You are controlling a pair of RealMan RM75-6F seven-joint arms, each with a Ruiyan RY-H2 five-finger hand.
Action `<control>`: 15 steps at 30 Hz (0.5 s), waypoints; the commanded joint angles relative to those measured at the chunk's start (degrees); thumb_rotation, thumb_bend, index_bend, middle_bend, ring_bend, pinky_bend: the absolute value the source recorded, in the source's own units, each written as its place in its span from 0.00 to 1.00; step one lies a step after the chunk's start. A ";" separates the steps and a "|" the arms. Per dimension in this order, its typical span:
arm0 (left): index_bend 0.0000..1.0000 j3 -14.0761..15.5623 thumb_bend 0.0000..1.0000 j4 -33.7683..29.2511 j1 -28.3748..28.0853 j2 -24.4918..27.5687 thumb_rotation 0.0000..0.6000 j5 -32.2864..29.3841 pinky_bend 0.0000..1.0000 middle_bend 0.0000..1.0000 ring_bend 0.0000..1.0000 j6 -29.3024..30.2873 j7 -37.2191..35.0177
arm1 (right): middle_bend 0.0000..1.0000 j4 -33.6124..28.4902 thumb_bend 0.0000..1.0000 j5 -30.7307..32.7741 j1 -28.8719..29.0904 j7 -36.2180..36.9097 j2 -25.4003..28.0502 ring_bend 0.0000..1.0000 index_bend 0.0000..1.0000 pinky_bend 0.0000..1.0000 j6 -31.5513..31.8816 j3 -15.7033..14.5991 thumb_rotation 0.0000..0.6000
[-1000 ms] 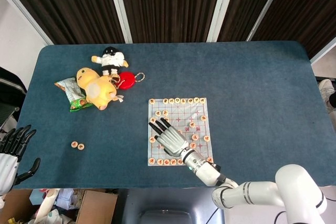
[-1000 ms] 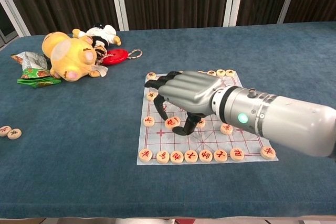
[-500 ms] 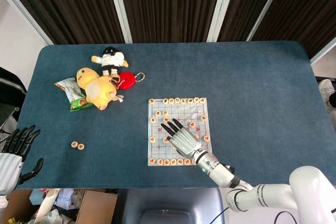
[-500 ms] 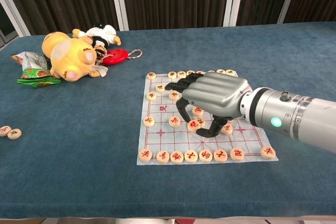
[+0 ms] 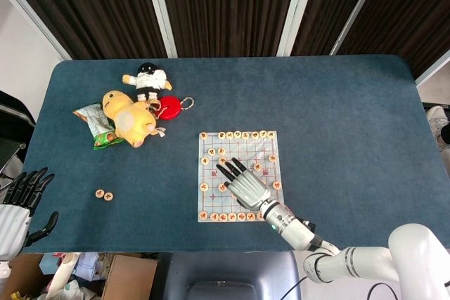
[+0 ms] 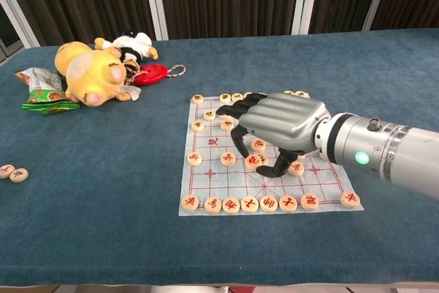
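Fingers (image 6: pixel 241 143) of the right hand (image 6: pixel 278 125) (curled, holding a chess piece) hover over the chessboard (image 6: pixel 206 182), pointing left.

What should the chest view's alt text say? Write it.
The right robot hand hovers, fingers curled down, over a chess board set with round pieces. A yellow plush toy lies far left on the blue table.

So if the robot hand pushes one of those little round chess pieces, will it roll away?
Probably not. The chess piece is a flat disc lying on its face, so it should slide rather than roll. It looks small and wooden, so likely light and stiff. The thin paper chessboard under it might wrinkle or shift with the push.
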 commanded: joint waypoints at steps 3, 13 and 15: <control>0.00 -0.03 0.40 -0.01 -0.05 0.01 1.00 -0.12 0.01 0.00 0.00 -0.14 -0.01 | 0.10 0.08 0.47 -0.04 -0.02 0.38 -0.12 0.00 0.65 0.00 -0.23 0.45 1.00; 0.00 -0.05 0.40 -0.09 -0.02 0.07 1.00 -0.09 0.01 0.00 0.00 -0.02 -0.15 | 0.10 0.20 0.47 -0.53 -0.17 0.68 -0.26 0.00 0.65 0.00 -0.53 0.83 1.00; 0.00 -0.08 0.40 -0.08 0.03 0.12 1.00 -0.06 0.01 0.00 0.00 0.17 -0.28 | 0.10 0.21 0.47 -0.48 -0.21 0.58 -0.26 0.00 0.65 0.00 -0.57 0.88 1.00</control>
